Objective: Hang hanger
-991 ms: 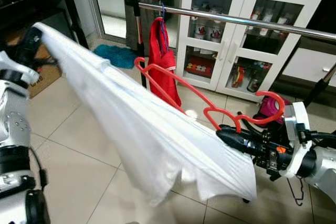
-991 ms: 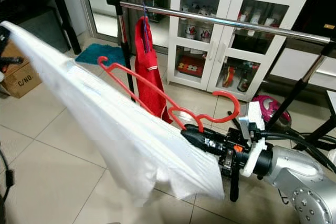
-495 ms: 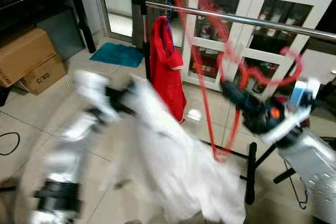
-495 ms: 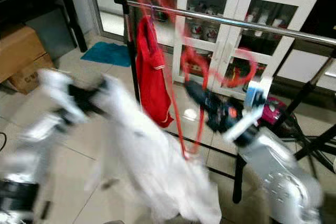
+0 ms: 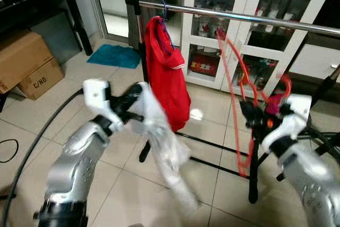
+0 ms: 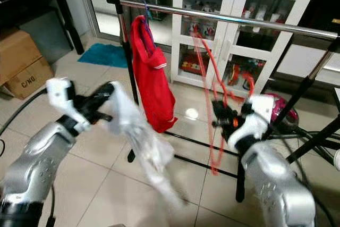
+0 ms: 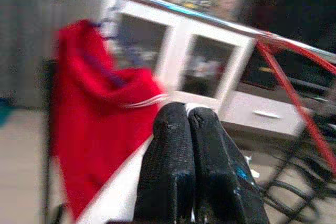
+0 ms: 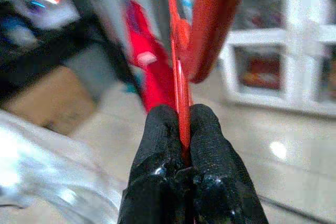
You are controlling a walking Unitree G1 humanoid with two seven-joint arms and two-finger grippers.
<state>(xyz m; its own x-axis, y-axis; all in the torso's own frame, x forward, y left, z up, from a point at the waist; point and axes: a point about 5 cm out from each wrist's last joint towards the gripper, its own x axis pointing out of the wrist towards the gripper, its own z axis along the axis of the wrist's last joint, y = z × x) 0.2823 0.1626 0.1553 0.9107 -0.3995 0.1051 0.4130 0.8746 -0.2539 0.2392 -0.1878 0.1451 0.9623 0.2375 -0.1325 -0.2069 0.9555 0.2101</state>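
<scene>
- The red hanger [image 5: 234, 86] is being held upright in the right hand [image 8: 181, 148], fingers clamped on it, just below the metal rail [image 5: 255, 17].
- The left hand [image 7: 188, 129], pinched shut, is gripping the white garment [image 5: 164, 147], seemingly trailing from it.
- Hanging is under way; next, the hook needs lifting over the rail.
- Count: one red hanger, one blue hanger, one white garment, one red shirt [image 5: 167, 78] on the rail.

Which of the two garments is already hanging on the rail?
The red shirt hangs from the metal rail near its left end. The white garment dangles from the left gripper, off the rail.
</scene>
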